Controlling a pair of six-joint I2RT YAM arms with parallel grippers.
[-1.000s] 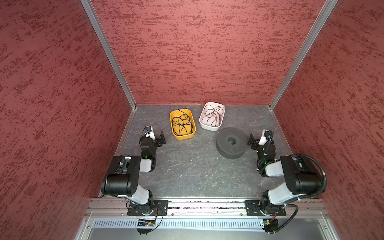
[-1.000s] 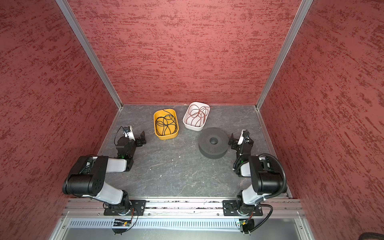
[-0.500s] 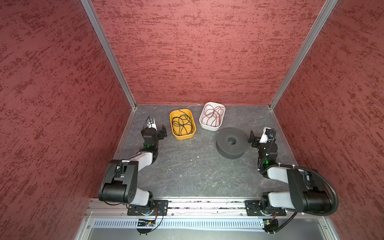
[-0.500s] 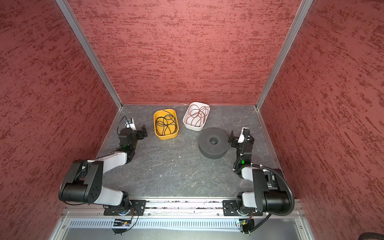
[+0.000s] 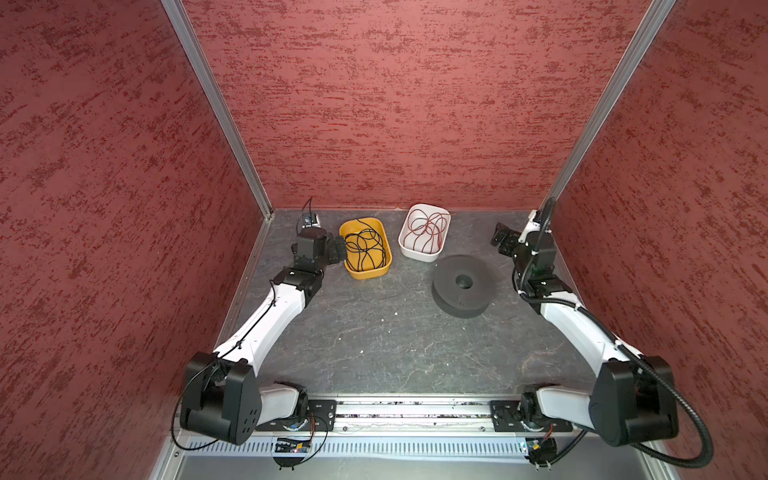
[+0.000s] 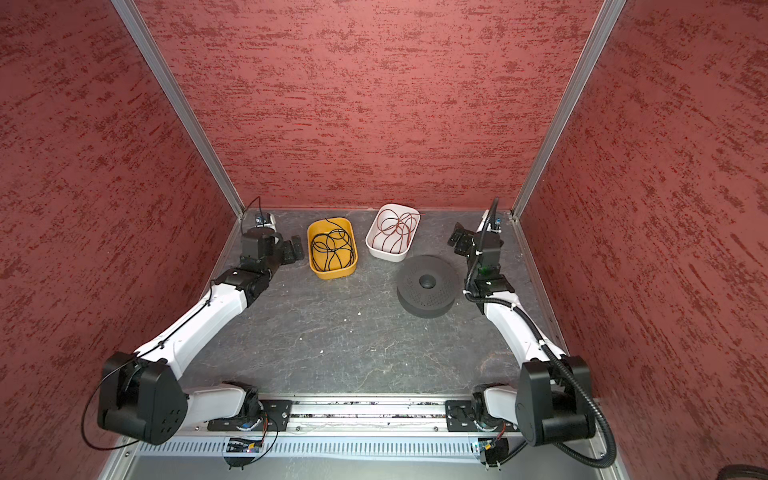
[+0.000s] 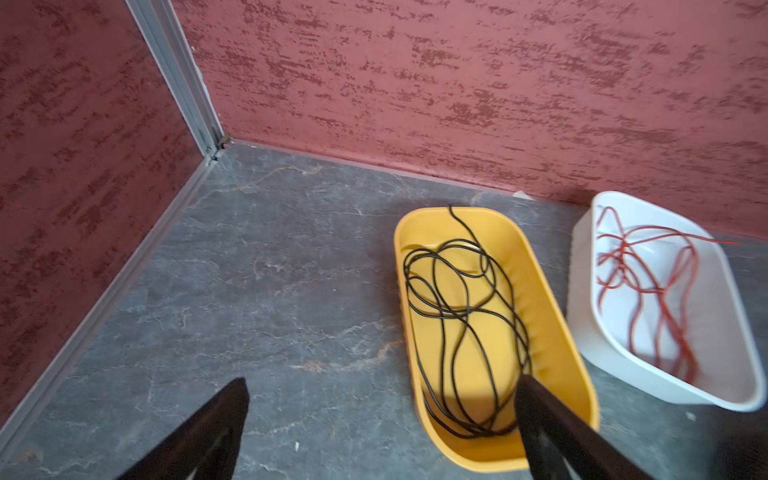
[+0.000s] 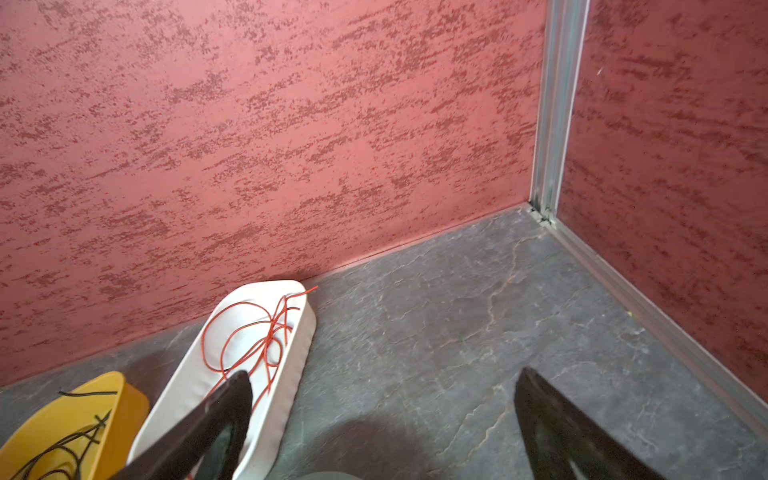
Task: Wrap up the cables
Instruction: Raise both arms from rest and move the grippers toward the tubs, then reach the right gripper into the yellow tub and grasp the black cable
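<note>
Pretty clearly a robot test cell in a lab

The whole spot was a boxed-in booth: red rough-textured wall panels [image 5: 395, 104] joined by bare aluminium corner posts [image 5: 216, 108], over a grey slate-look floor sheet [image 5: 374, 340]. A white-and-black left robot arm [image 5: 270, 320] and its matching right robot arm [image 5: 577, 328] were bolted to a silver metal rail [image 5: 411, 411] along the open front, with a slotted grey cable duct [image 5: 415, 448] and small exposed circuit boards [image 5: 291, 447] just below. Floor stuff looked like test props: a yellow oval plastic tray [image 5: 365, 273] holding a loose thin black wire [image 5: 365, 249], a white plastic tray [image 5: 417, 254] beside it with a thin red wire [image 5: 426, 228], and a flat black round disc [image 5: 463, 295] nearby.
</note>
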